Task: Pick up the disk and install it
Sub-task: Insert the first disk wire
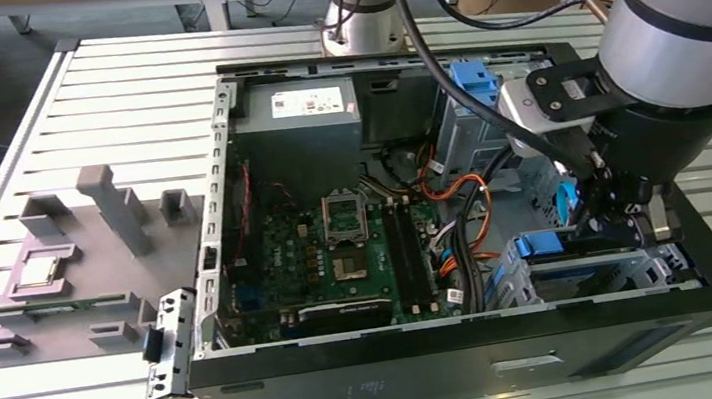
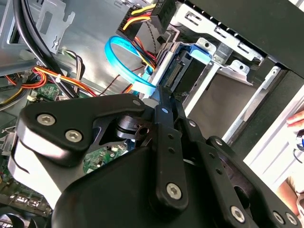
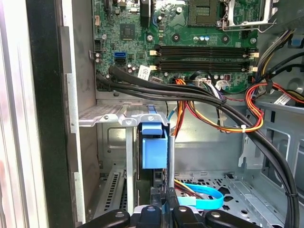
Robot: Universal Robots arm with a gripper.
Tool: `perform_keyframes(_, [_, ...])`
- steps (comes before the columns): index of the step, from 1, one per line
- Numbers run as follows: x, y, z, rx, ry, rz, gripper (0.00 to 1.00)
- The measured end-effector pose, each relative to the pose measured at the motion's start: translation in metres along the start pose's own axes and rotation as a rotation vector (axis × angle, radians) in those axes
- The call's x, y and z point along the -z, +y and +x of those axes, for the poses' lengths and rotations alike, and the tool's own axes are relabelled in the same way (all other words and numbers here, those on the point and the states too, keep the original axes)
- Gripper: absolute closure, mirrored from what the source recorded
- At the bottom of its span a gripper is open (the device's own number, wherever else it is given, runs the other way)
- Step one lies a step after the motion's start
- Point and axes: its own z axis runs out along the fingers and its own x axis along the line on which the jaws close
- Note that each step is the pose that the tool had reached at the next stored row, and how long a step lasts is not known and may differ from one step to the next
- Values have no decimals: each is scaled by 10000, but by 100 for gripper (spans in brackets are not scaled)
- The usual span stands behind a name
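Slatted metal tabletop [image 1: 114, 76] carries one open black computer case [image 1: 482, 356] lying on its side, with one robot arm [image 1: 684, 11] reaching into it.

Inside the case there are one green motherboard [image 1: 335, 252], one grey power-supply box [image 1: 308, 104], one lone blue bracket [image 1: 473, 80] near the power-supply box, and one drive cage [image 1: 633, 274] in the case's corner furthest from that box. The one disk [image 1: 552, 243], in its bright blue carrier, sits in that cage. The single gripper [image 1: 596, 222] hangs right over it.

The exterior view also takes in one grey parts fixture [image 1: 80, 251] on the table, just outside the case.

In the first wrist view the disk [image 3: 154, 149] stands edge-on, upright in the cage's slot. The gripper's [image 3: 165, 211] black fingers [image 3: 153, 214] are pressed nearly together, their tips at the disk's near end. I cannot tell whether they pinch any part of it. This view also gives two memory slots [image 3: 199, 57] on the motherboard, and one light-blue flat cable [image 3: 204, 199] on the case floor.

The second wrist view looks along the gripper [image 2: 166, 95] to the disk [image 2: 187, 71], with the blue cable looping beside it. A person's hand [image 2: 297, 116] is outside the case wall.
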Motion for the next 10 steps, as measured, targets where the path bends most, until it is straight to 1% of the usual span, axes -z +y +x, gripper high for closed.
perform_keyframes(10, [-12, 2, 2, 1, 0, 9, 84])
